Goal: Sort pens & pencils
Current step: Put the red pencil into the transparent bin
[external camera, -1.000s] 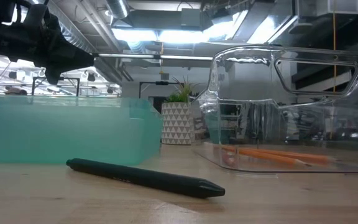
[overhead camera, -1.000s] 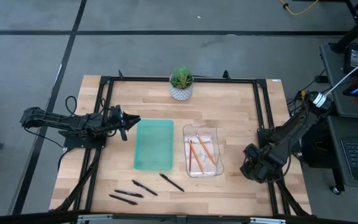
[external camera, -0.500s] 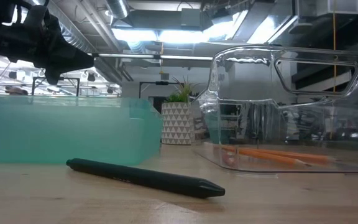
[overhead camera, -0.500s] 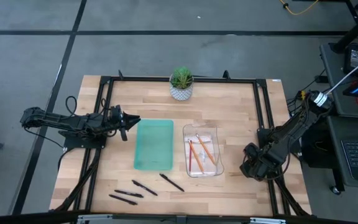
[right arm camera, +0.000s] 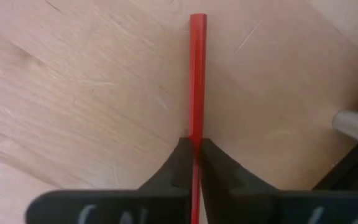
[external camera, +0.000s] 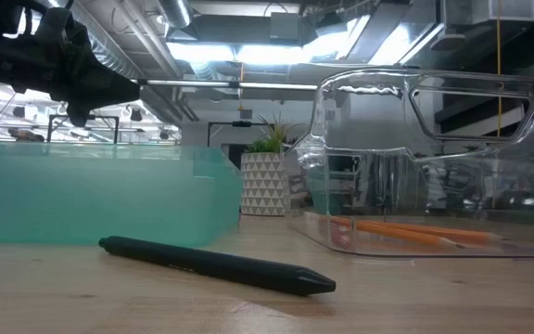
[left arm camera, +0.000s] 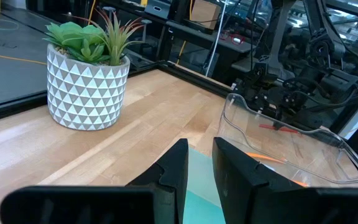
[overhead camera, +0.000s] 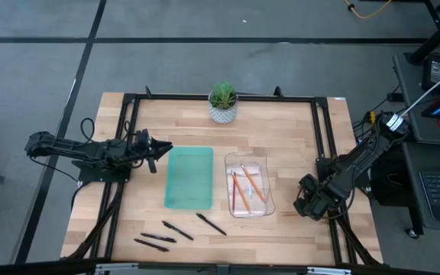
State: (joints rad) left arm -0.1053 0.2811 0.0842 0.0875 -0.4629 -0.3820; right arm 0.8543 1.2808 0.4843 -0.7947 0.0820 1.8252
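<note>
Four black pens lie flat on the wood near the front edge; the low view shows one pen up close. Orange pencils lie in the clear bin. Right of the bin, low over the table, my right gripper is shut on a red pencil. My left gripper hovers at the far left corner of the teal tray. Its fingers stand slightly apart with nothing between them. My right gripper pinches the red pencil between its two fingertips, one on each long side of the shaft. The pencil runs straight out ahead of the fingers over the wood. Whether it rests on the table or is lifted, I cannot tell.
A potted plant in a white patterned pot stands at the far edge, behind the tray and bin. Black frame rails run along the table's sides. Bare wood lies between the bin and my right gripper.
</note>
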